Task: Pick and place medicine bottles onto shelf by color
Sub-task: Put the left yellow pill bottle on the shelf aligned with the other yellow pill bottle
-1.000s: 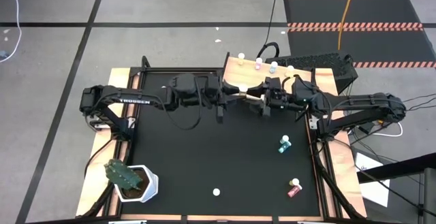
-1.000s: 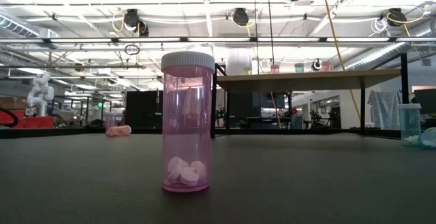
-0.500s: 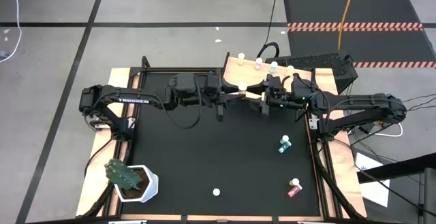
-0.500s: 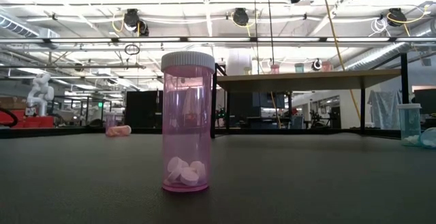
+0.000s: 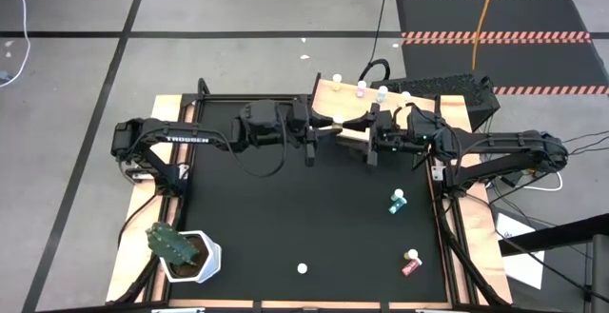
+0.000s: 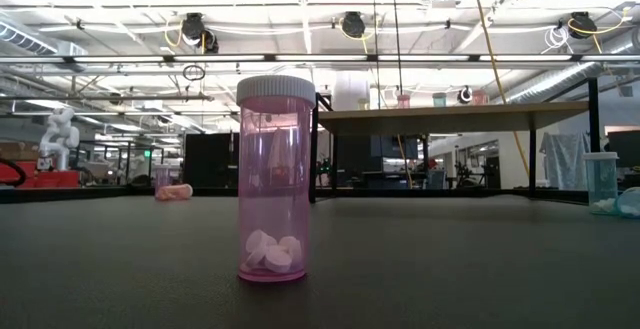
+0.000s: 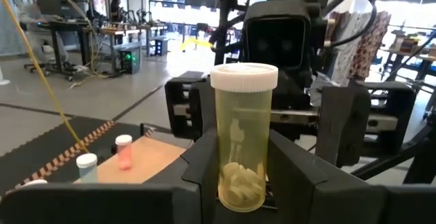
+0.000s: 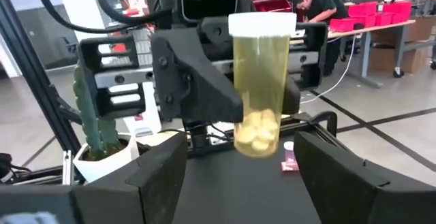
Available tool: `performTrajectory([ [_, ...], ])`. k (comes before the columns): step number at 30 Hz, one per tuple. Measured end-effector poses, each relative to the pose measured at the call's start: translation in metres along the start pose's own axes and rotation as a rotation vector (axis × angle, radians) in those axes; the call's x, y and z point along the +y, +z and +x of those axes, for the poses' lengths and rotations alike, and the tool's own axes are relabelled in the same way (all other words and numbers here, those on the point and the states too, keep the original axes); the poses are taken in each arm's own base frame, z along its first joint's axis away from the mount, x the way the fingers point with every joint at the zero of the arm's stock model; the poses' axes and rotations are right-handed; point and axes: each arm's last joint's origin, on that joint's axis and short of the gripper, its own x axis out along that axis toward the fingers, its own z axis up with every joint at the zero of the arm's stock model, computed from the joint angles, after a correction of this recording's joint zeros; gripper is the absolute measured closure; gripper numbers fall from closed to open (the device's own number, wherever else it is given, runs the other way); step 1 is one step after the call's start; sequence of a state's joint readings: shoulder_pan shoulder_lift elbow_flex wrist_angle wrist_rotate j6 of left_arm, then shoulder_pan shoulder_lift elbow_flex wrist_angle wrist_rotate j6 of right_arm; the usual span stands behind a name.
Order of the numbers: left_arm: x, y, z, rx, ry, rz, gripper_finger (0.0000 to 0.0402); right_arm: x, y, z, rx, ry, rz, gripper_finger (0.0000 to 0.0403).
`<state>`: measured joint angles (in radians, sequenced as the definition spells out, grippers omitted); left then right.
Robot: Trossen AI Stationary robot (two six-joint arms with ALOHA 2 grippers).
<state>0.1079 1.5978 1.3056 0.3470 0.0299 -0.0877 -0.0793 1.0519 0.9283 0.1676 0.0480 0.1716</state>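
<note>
A: Fingers [image 7: 204, 163] of the left gripper [image 7: 242, 183] are clamping the body of the yellow bottle [image 7: 243, 135], which is standing upright between them, white cap up, pale pills lying at its bottom.

B: And the right gripper [image 8: 238, 176]?

A: Its fingers [image 8: 163, 163] are standing spread wide on either side of that same yellow bottle [image 8: 261, 81], not touching it. So it is released, and the left one alone is carrying the bottle.

B: Where is that happening over the desk [image 5: 285, 218]?

A: In the high view the two grippers are meeting nose to nose at the far side, right at the near left corner of the shelf [image 5: 328, 91]. The yellow bottle [image 5: 339, 122] is showing there as a white cap between them, up in the air.

B: What is sitting on the shelf?

A: A few small white-capped bottles [image 5: 361, 88] are standing along its far edge.

B: And down on the desk?

A: A pink bottle [image 6: 275, 179] is standing upright close to the low camera. A teal bottle [image 5: 397, 201] is sitting toward the right side, a red bottle [image 5: 410, 264] is lying near the right front corner, and a cactus [image 5: 171, 244] in a white pot is occupying the left front corner.
</note>
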Motion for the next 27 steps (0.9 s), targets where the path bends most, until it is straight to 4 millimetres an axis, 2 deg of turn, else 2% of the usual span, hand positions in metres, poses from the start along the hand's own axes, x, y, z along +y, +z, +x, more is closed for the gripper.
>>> performTrajectory([
  [16,-0.0035,0.0005,0.0001,-0.006,-0.024,-0.017,0.0293,-0.0076,-0.0003,0.0004,0.01,-0.029,0.031,0.0214],
  [27,-0.0053,0.001,0.0001,-0.012,-0.032,0.019,0.0293,-0.0065,0.0005,0.002,0.0,0.007,0.066,0.0225],
])
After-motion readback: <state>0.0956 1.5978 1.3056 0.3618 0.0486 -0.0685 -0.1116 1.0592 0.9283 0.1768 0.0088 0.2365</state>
